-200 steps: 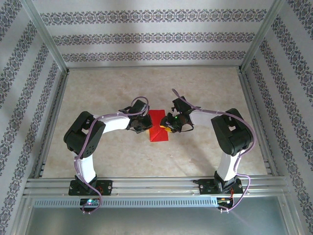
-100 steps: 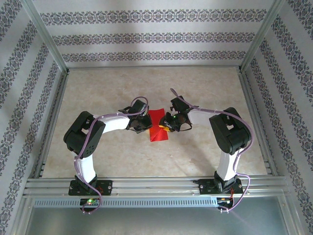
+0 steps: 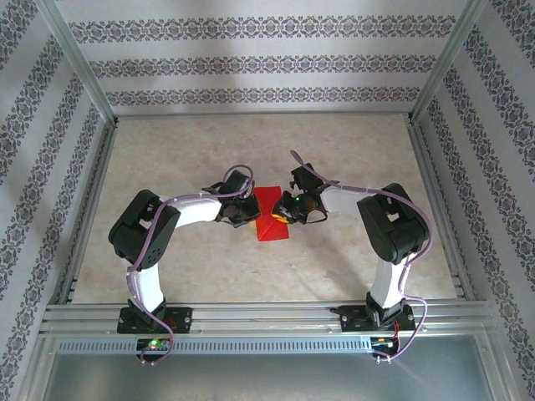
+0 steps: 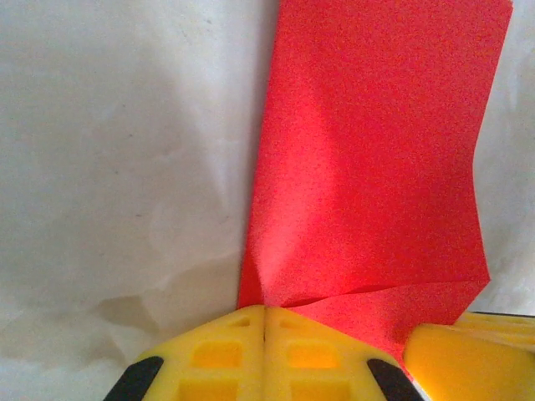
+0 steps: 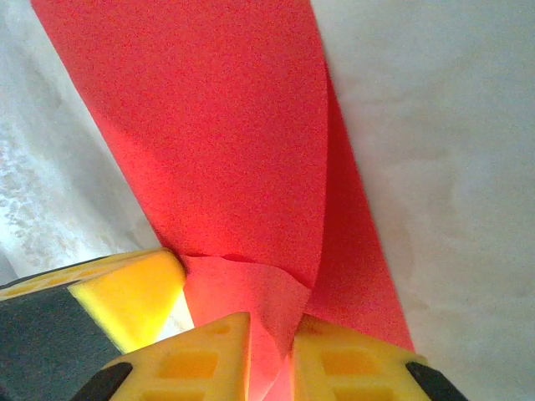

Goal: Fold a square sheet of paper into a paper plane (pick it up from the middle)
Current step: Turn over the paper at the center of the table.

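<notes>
The square sheet of paper [image 3: 269, 210] is bright red and lies mid-table, partly folded, with a raised flap [image 5: 251, 292] at its near end. My left gripper [image 3: 249, 215] is at the sheet's left edge. In the left wrist view its jaws [image 4: 264, 313] are pressed together on the paper's edge [image 4: 368, 167], which puckers from the tips. My right gripper [image 3: 287, 217] is at the right edge. Its fingers [image 5: 272, 338] stand a narrow gap apart, with the red flap running between them.
Each wrist view catches the other gripper's yellow finger close by [image 4: 468, 355] [image 5: 125, 296]. The beige tabletop [image 3: 267, 142] stretches behind the paper. Aluminium frame rails [image 3: 251, 313] run along the near edge and both sides.
The right gripper's jaws have narrowed around the paper flap and its wrist has shifted slightly left. The left gripper has stayed shut in place.
</notes>
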